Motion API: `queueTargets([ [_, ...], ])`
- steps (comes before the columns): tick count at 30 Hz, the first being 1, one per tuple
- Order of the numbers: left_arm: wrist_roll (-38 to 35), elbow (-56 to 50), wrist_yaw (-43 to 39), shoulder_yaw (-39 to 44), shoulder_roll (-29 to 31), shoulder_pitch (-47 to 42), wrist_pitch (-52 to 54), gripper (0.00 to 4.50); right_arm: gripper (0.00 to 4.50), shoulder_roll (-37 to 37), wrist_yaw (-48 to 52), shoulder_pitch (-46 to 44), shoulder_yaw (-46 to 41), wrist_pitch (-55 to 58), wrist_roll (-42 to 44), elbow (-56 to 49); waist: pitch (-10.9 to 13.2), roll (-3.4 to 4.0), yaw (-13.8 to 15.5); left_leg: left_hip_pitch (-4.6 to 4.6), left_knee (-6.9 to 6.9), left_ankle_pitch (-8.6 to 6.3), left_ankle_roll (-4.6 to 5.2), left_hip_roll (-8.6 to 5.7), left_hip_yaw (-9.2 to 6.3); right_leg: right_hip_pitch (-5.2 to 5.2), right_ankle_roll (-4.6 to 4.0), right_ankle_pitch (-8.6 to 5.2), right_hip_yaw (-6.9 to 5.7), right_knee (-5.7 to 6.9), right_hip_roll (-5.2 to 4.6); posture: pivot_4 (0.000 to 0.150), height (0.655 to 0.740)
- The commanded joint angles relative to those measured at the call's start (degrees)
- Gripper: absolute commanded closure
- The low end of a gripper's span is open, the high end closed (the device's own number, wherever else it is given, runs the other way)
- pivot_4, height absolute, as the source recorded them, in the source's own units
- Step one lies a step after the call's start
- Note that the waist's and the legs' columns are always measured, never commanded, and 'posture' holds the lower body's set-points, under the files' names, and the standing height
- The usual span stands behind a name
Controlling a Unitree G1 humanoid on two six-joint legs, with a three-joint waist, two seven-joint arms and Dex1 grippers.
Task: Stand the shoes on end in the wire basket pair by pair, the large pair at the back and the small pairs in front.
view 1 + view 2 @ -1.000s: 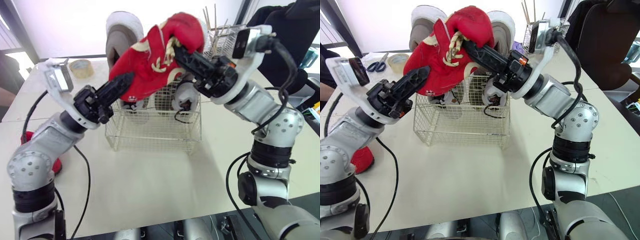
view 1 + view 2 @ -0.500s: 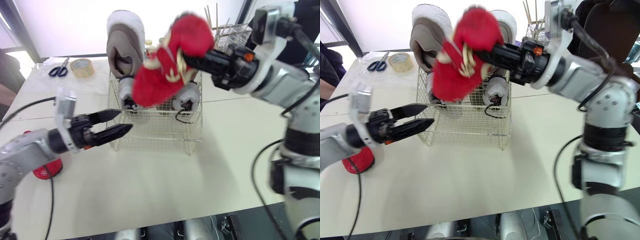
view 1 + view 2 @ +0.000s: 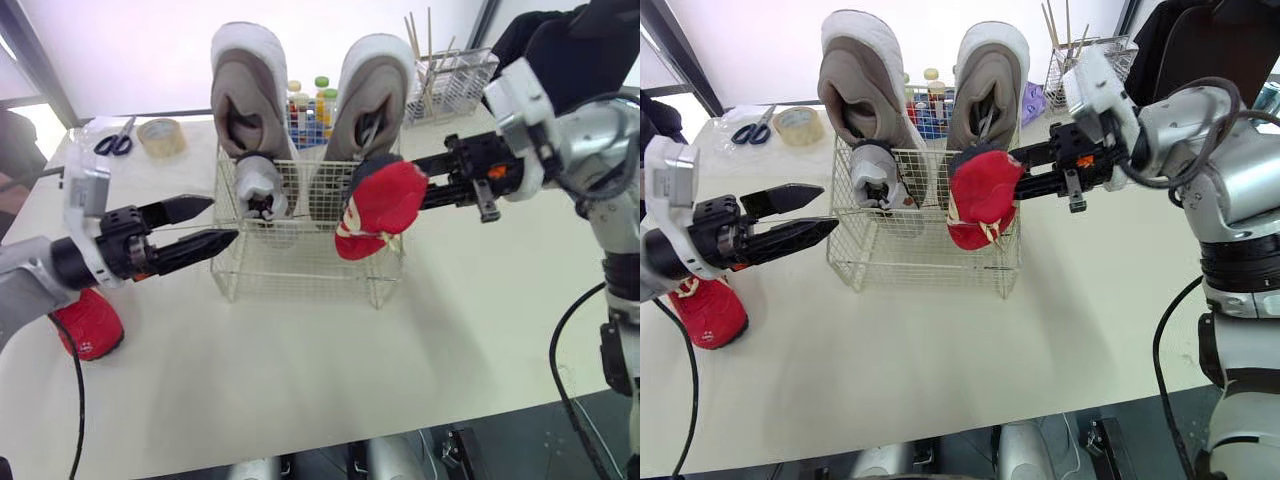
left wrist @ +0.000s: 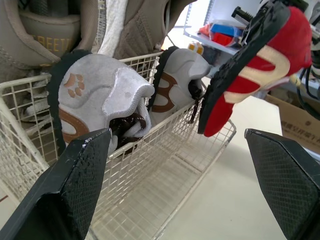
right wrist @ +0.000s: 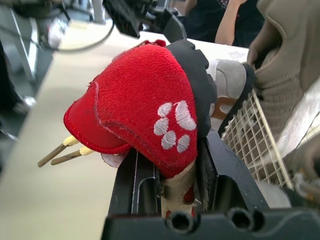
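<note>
A loose red shoe lay near the table's left edge. My left gripper hung empty, fingers apart, beside the wire basket's front left corner. My right gripper was clamped on a fuzzy red shoe, paw-printed and black-soled, at the front right rim; I judged it needed lowering upright inside the front. Behind stood small grey shoes, then the tall taupe pair at the back

A workroom or office: white table, tape roll, scissors, black chair.
</note>
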Motion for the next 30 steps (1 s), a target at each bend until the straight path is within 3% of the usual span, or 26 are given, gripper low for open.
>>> queueTargets([
  [1, -0.2, -1.0, 0.5, 2.6, 0.4, 0.1, 0.0, 0.07, 4.02, 0.1, -0.5, 1.7, 1.3, -1.6, -5.2, 0.0, 0.0, 0.01, 0.1, 0.0, 0.0, 0.0, 0.01, 0.0, 0.0, 0.0, -0.03, 0.01, 0.0, 0.0, -0.02, 0.15, 0.74],
  [14, 0.2, -1.7, 1.5, 2.0, -0.5, 0.8, -0.3, 0.07, 4.02, 2.1, -3.3, 7.3, 2.4, 0.0, -10.2, -2.5, -0.1, -0.12, 0.1, 0.06, 0.01, 0.06, -0.1, -0.03, -0.01, 0.04, -0.05, 0.02, -0.01, 0.04, -0.21, 0.15, 0.74],
  [22, 1.2, -1.6, 1.9, 1.0, -1.2, 0.0, -0.5, 0.0, 0.11, 1.4, -3.3, 8.0, 1.3, 1.9, -10.7, -4.9, 0.0, -0.07, 0.0, -0.02, 0.0, 0.07, -0.11, -0.03, -0.01, -0.04, -0.05, 0.03, -0.02, 0.04, -0.22, 0.15, 0.74],
  [30, 1.3, -1.4, 2.1, 0.6, -1.4, -0.4, -0.4, 0.0, 0.05, -0.9, -2.5, 6.2, -2.2, 3.0, -9.5, -6.4, 0.0, -0.08, 0.1, -0.03, -0.02, 0.06, -0.08, -0.04, 0.0, -0.04, -0.05, 0.03, -0.03, 0.04, -0.21, 0.15, 0.74],
])
